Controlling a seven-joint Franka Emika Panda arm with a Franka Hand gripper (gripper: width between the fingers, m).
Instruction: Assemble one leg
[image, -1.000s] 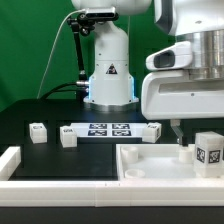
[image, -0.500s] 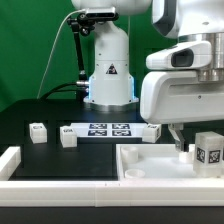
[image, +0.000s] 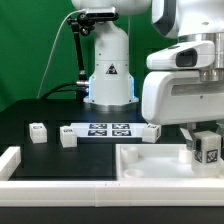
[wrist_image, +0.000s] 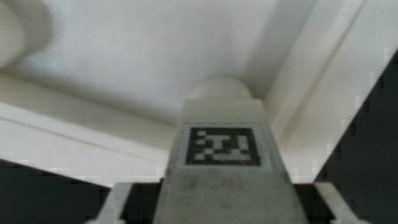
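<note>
Exterior view: the gripper (image: 205, 135) hangs at the right edge, clamped on the leg (image: 207, 148), which stands in the near right corner of the panel (image: 150, 160), a white tray with a raised rim lying on the black counter (image: 60, 160). The leg stands upright with its tag facing the camera, probably being screwed into its corner mount. Three more legs (image: 38, 132) and (image: 68, 137) sit well apart to the left, beside the marker board (image: 110, 129). The robot base (image: 108, 70) stands at the far side.

Wrist view: the leg (wrist_image: 222, 140) fills the middle, a white block with a rounded tip and a black-and-white square tag, pointing at the panel's inner corner (wrist_image: 143, 50). The fingers (wrist_image: 134, 205) grip its near end on both sides
</note>
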